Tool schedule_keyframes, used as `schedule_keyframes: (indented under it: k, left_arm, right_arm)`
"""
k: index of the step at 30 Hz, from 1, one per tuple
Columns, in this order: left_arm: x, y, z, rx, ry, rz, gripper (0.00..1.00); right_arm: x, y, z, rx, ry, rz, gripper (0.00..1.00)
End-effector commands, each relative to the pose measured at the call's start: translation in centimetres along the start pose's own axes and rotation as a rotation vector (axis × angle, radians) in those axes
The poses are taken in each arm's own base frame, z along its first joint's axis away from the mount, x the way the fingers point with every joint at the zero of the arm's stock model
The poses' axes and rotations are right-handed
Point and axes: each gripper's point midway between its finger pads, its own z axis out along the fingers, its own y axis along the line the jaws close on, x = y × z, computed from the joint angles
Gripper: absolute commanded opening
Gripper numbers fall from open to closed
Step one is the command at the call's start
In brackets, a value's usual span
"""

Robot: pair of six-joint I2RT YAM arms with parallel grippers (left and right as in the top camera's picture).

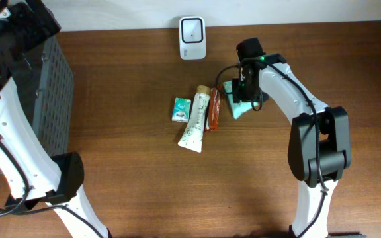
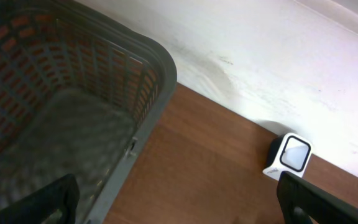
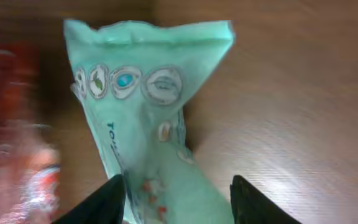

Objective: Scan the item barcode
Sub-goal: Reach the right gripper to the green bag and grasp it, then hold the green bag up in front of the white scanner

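A mint-green pouch (image 1: 235, 108) lies on the wooden table, right of the other items. My right gripper (image 1: 246, 94) is down over it. In the right wrist view the pouch (image 3: 148, 106) fills the gap between the two black fingers, and the right gripper (image 3: 176, 202) is shut on its lower part. The white barcode scanner (image 1: 192, 38) stands at the table's back edge, and the left wrist view shows the scanner (image 2: 289, 155) too. My left gripper (image 2: 179, 208) is open and empty, high above the basket's corner at the far left.
A grey mesh basket (image 1: 51, 86) stands at the left; its rim (image 2: 160, 68) shows in the left wrist view. A white tube (image 1: 194, 122), a red packet (image 1: 213, 109) and a small green box (image 1: 181, 109) lie mid-table, the red packet (image 3: 17, 124) just left of the pouch.
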Motion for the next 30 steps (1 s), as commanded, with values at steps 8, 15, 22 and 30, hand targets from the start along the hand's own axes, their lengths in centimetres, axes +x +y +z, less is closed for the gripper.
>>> schedule_keyframes:
  k: [8, 15, 22, 30]
  left_arm:
    - [-0.4, 0.4, -0.8, -0.006, -0.02, 0.01, 0.99]
    - [-0.4, 0.4, -0.8, -0.006, -0.02, 0.01, 0.99]
    - [-0.4, 0.4, -0.8, -0.006, -0.02, 0.01, 0.99]
    - [-0.4, 0.4, -0.8, -0.006, -0.02, 0.01, 0.99]
  right_arm:
    - [-2.2, -3.7, -6.3, 0.198, -0.031, -0.011, 0.61]
    - [-0.4, -1.2, -2.7, 0.233, 0.009, -0.147, 0.63]
    - [0.3, -1.6, -0.1, 0.317, 0.036, -0.148, 0.57]
    - [0.5, -1.4, 2.1, 0.317, 0.046, -0.116, 0.46]
